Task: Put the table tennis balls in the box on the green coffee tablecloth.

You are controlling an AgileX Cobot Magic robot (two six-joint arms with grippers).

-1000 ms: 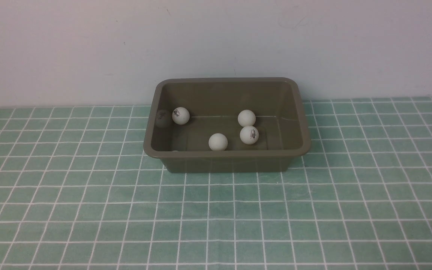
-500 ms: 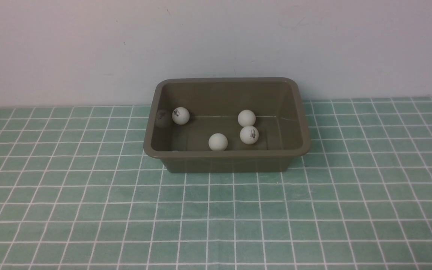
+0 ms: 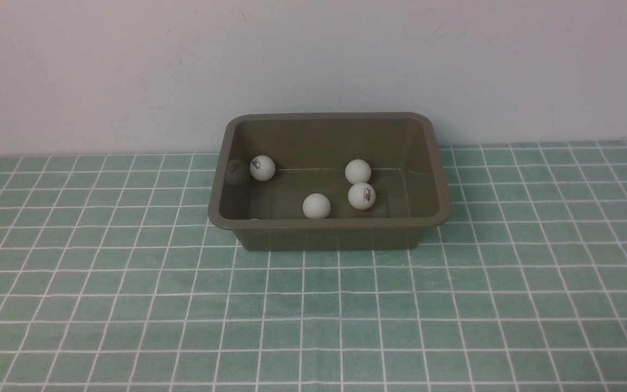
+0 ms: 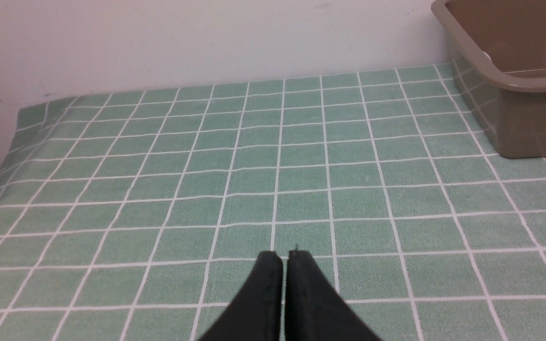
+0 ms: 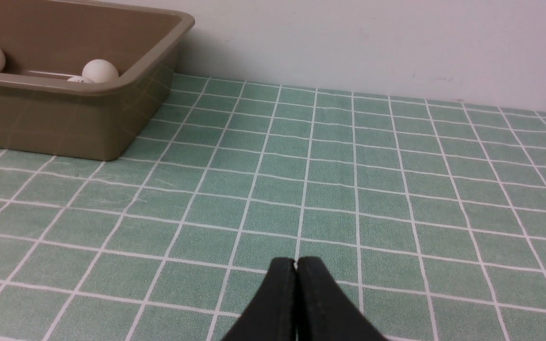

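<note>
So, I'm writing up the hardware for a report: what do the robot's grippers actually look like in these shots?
Only the fingertips show. The left gripper has two matte black fingers that broaden toward the wrist and narrow to blunt tips. The right gripper looks the same: plain matte black, tapered. No cables, markings or arm links are visible in any view.

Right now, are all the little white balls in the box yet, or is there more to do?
Nearly or fully done. Four table tennis balls sit inside the box, and a sliver of white by its near wall may be a fifth. None lies on the green coffee tablecloth. Nothing is in hand: the left gripper and right gripper are shut and empty.
</note>
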